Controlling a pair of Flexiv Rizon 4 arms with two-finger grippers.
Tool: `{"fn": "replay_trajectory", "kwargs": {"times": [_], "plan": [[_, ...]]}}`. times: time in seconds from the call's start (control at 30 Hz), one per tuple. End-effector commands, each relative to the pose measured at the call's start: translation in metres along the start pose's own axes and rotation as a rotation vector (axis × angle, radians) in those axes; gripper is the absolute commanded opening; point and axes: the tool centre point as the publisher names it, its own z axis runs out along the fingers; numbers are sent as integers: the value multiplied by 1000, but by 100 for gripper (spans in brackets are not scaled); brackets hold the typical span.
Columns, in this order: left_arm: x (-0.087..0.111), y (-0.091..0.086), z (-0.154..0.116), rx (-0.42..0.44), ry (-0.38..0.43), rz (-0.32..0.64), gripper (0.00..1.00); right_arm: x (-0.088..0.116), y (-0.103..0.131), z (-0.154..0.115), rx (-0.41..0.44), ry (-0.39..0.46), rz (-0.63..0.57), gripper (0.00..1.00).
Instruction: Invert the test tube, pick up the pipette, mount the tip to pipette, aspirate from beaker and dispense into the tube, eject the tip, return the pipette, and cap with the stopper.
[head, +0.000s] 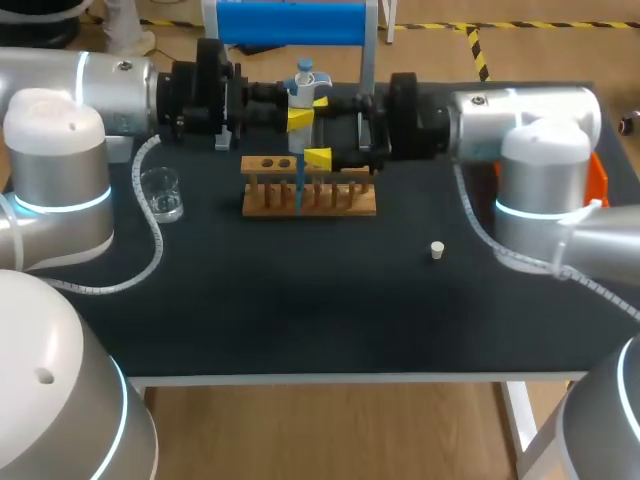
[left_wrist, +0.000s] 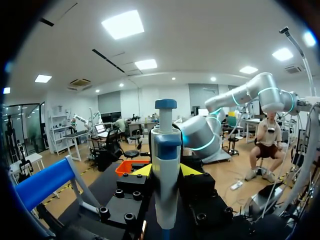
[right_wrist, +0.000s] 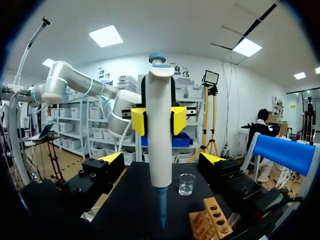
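Observation:
My left gripper (head: 298, 115) is shut on a white pipette (head: 303, 85) with a blue top, holding it upright above the wooden tube rack (head: 308, 188). In the left wrist view the pipette (left_wrist: 165, 165) stands between the yellow tips of that gripper (left_wrist: 166, 171). A blue tip (right_wrist: 162, 207) is on its lower end, pointing down beside the rack (right_wrist: 212, 220). My right gripper (head: 325, 132) faces it from the other side, open wide. Its fingers (right_wrist: 107, 162) flank the pipette (right_wrist: 159, 135) without touching. The glass beaker (head: 162, 193) stands left of the rack. A white stopper (head: 437, 250) lies to the right.
The black table (head: 300, 300) has bare room in front of the rack. An orange object (head: 597, 180) sits at the right edge behind my right arm. The left arm's cable (head: 150, 240) trails over the table near the beaker.

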Motion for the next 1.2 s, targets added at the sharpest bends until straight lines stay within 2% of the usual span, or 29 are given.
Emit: {"fn": "replay_trajectory", "kwargs": {"times": [0.03,0.53,0.6,0.67,0.73,0.8,1.2], "plan": [[0,1,1,4,-3,2,0,-1,-1,10,-8,-13,6,100],[0,1,1,4,-3,2,0,-3,0,24,-26,-37,8,99],[0,1,1,4,-3,2,0,-3,-1,25,-31,-41,12,95],[0,1,1,4,-3,2,0,-4,-1,25,-34,-43,14,77],[0,1,1,4,-3,2,0,-4,-1,26,-37,-45,18,69],[0,1,1,4,-3,2,0,-5,-1,26,-43,-50,20,49],[0,1,1,4,-3,2,0,-4,-3,23,-78,-54,31,47]]}}
